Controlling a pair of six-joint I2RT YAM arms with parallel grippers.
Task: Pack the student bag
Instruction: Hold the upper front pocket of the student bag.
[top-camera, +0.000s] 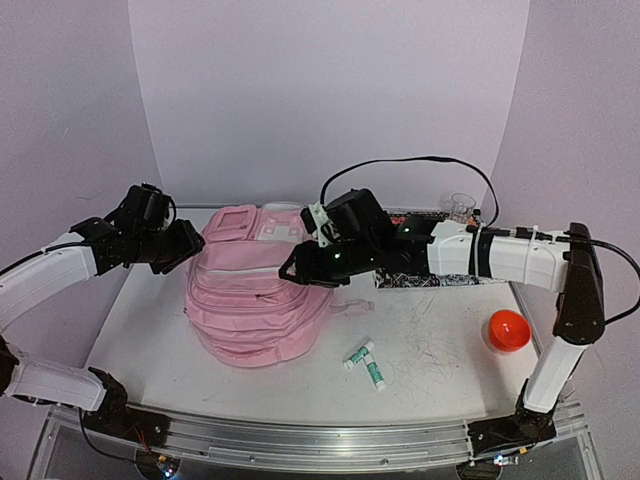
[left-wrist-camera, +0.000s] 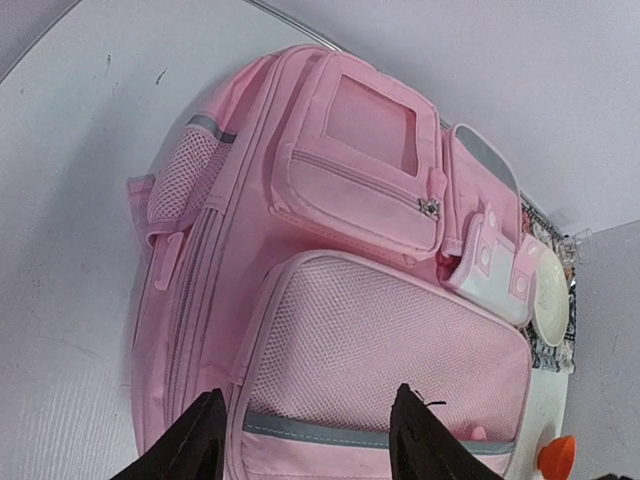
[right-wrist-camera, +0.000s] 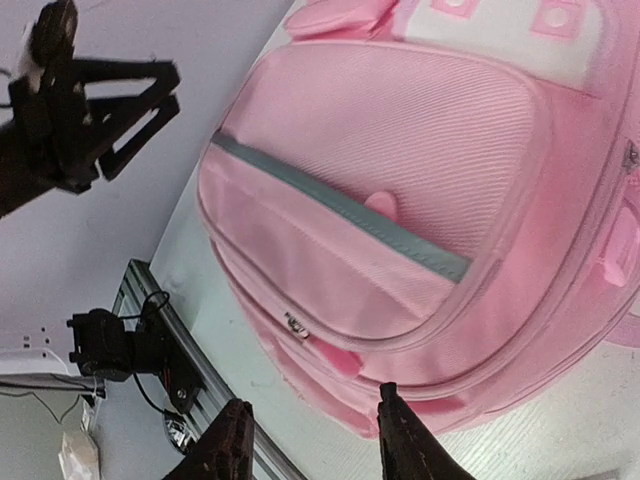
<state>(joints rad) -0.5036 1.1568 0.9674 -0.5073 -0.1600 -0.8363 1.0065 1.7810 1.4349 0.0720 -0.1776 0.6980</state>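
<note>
Top external: student bag lies flat in middle of table, between arms. Soft limp fabric, likely light, probably sags when lifted; best hold seems zipper pull. Left gripper and right gripper: jaws apart, empty.

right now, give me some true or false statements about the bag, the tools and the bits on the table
1. The student bag lies on the table with its pockets facing up. True.
2. The left tool is shut on a strap. False: its fingers stand apart with nothing between them.
3. The orange object sits on top of the bag. False: it lies on the table off to the bag's right, apart from it.
4. Two green-and-white tubes lie on the table near the bag's right side, not in it. True.
5. The right tool is open above the bag and holds nothing. True.
</note>
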